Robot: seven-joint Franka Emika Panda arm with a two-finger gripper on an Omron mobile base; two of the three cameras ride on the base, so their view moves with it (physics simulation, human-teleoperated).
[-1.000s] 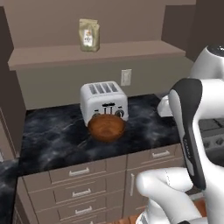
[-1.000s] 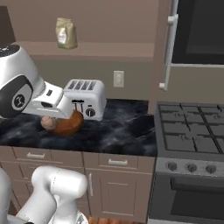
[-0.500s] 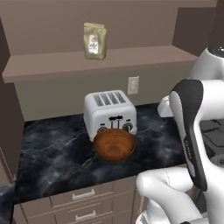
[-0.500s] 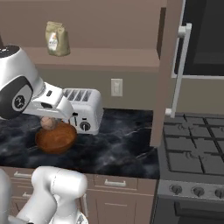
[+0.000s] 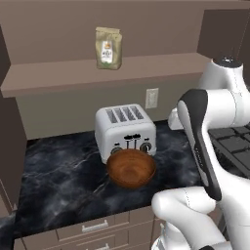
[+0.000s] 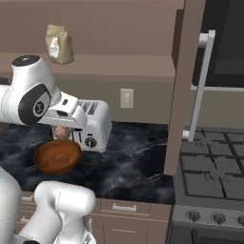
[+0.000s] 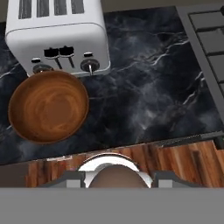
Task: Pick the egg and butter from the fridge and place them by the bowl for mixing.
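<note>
My gripper [image 6: 61, 131] hangs by the counter's front edge, in front and to the right of the bowl [image 6: 57, 156], in front of the toaster. It is shut on the egg [image 6: 59, 132], a tan-brown rounded lump. In the hand view the egg [image 7: 116, 176] sits between the two fingertips of the gripper [image 7: 117, 180], at the bottom centre. The reddish-brown bowl [image 7: 48, 105] lies up and to the left there, touching the toaster's front. It also rests on the black counter in the left base view as the bowl [image 5: 131, 168]. The butter and the fridge are out of view.
A white four-slot toaster [image 5: 126, 131] [image 6: 95, 123] [image 7: 57, 33] stands behind the bowl. A stove [image 6: 209, 176] [image 7: 205, 35] borders the black marble counter [image 5: 58, 180] on the right. A paper bag [image 5: 108, 48] sits on the wall shelf. Drawers run below the counter edge.
The whole picture has shifted and grown: the base has driven closer to the counter. The gripper keeps its hold on the egg in front of the bowl and toaster.
</note>
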